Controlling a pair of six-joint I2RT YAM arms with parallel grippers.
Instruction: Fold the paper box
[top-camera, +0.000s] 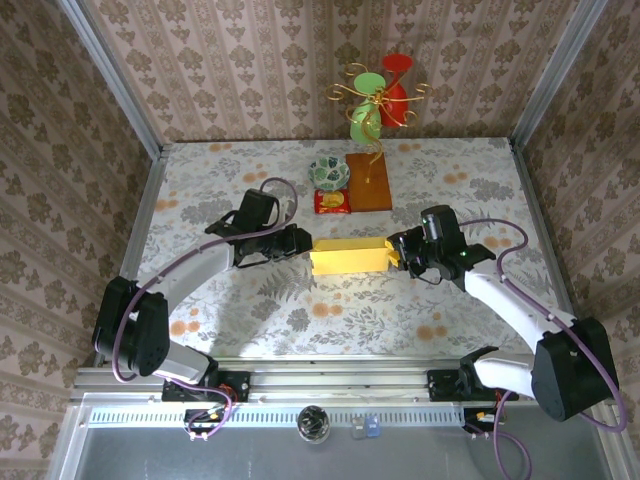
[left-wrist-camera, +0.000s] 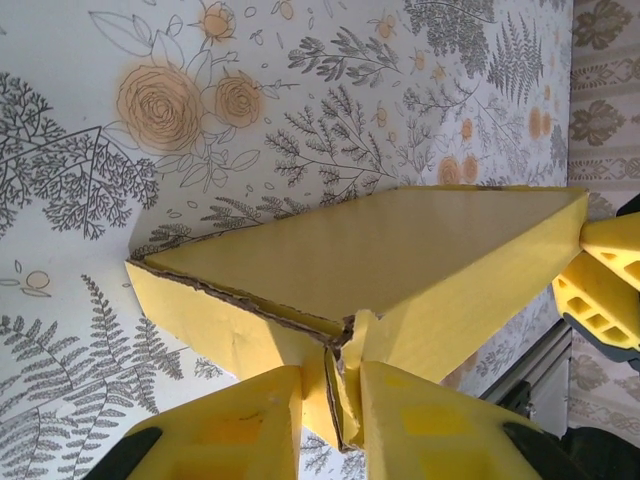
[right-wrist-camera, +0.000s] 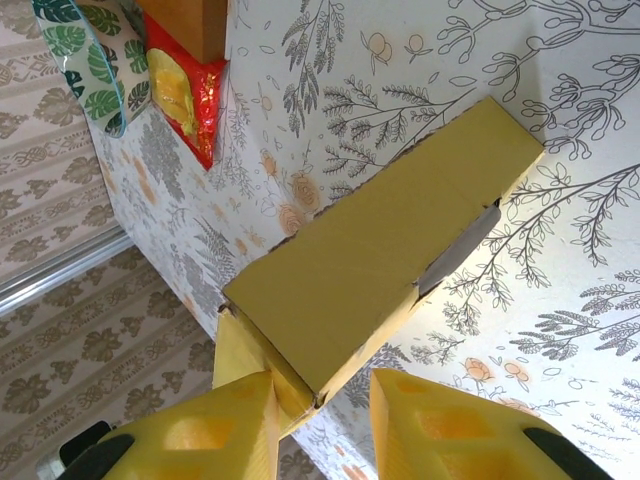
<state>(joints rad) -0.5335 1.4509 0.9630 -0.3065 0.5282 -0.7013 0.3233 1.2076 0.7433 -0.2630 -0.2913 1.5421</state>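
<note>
Two pincers sit at opposite ends of one thing, and the coming move turns on that line-up. The left pincer (top-camera: 299, 243) is nearly closed. In its wrist view the fingers (left-wrist-camera: 240, 430) stand close together with the raw edge of an end flap caught between them, so it appears to have hold of that end. The right pincer (top-camera: 399, 251) is wider. In its own wrist view one finger (right-wrist-camera: 225, 430) lies against a small side flap, while a strip of bare worktop shows between the box corner and the other finger. It brackets its end without clamping it.

Between the two lies the paper box (top-camera: 348, 257), resting on the floral worktop (top-camera: 250, 310) about midway across. It is a shallow rectangular form with a broad yellow face up. Its long axis runs left to right, straight from one pincer to the other, so each arm meets a short end head-on and neither is clearly nearer. From the left pincer the box stretches toward the right arm, and from the right pincer toward the left.

The remaining work is probably at the ends: one arm bracing while the other tucks or presses a flap inward along that axis. Behind the box, well apart from it, lie a red packet (top-camera: 331, 201) and an orange-brown board (top-camera: 368, 181).
</note>
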